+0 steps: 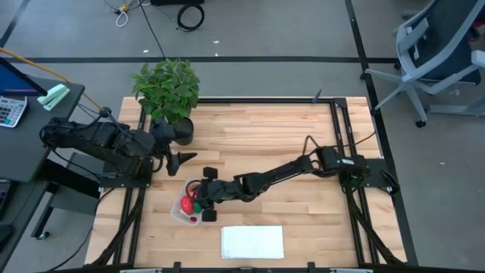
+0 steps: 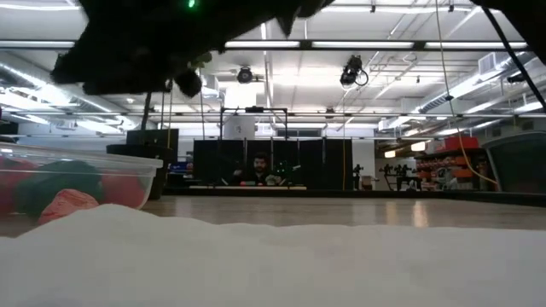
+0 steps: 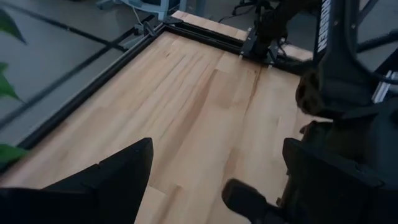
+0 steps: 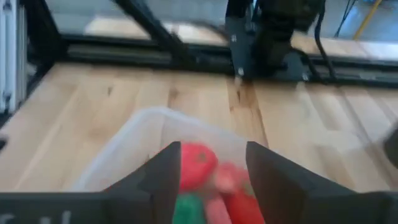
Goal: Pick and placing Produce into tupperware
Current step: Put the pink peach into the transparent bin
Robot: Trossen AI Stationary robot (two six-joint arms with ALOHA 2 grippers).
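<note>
The clear tupperware point(image 1: 182, 212) sits on the wooden table near its front left, with red and green produce point(image 1: 189, 203) lying in it. In the right wrist view the tub's rim point(image 4: 134, 124) shows, and red produce point(image 4: 198, 163) and a green piece point(image 4: 186, 208) lie below. My right gripper point(image 4: 211, 168) hovers open just above the tub point(image 1: 200, 192), its fingers standing on either side of the red piece without holding it. My left gripper point(image 1: 186, 159) waits open at the left, above bare wood point(image 3: 214, 180). In the low view the tub point(image 2: 128, 175) stands at the left.
A leafy potted plant point(image 1: 168, 91) stands at the far left, close to my left gripper. A flat white sheet point(image 1: 252, 242) lies at the near edge, right of the tub. Black frame rails point(image 1: 337, 129) border the table. Bare wood stretches across the middle and right.
</note>
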